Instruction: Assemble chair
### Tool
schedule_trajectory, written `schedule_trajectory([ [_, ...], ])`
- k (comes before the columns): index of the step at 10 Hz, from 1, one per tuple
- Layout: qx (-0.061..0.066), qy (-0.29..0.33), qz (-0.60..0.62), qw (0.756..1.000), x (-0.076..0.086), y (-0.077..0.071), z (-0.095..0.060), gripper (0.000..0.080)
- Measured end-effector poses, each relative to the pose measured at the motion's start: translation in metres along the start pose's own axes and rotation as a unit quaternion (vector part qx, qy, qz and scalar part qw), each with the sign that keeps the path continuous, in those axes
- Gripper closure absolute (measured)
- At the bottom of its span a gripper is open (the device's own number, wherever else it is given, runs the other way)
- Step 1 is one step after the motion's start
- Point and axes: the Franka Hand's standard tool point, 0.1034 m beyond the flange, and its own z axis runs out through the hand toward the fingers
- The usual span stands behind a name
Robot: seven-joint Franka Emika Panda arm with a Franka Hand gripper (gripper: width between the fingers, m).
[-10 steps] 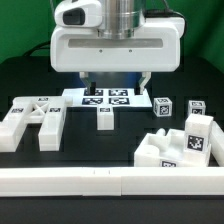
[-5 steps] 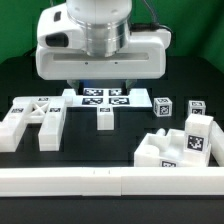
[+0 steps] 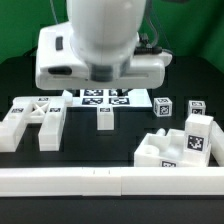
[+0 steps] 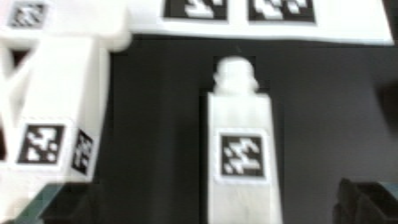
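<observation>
While spread wide, end effector (image 4: 199,204) empty, over bar (image 4: 237,130)

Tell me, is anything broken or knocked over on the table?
Nothing stands out. On the black table sit long pieces on the exterior view's left, a short bar in the middle, and small cubes and a big chunky piece on its right. None looks cracked or spilled.

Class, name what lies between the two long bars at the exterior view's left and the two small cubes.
A short tagged bar lies there, with the marker board just behind it; the exterior view shows this.
</observation>
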Motion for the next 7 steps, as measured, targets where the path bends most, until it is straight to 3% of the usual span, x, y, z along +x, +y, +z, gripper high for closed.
schedule_trajectory([
  [2, 0.001, -0.072, 0.009, 0.997, 0.002, -0.002, 0.005, 0.0151],
  [4, 0.001, -0.062, 0.014, 0.998, 0.008, -0.002, 0.003, 0.0151],
  [7, -0.002, -0.054, 0.014, 0.998, 0.018, -0.005, 0.015, 0.0151],
])
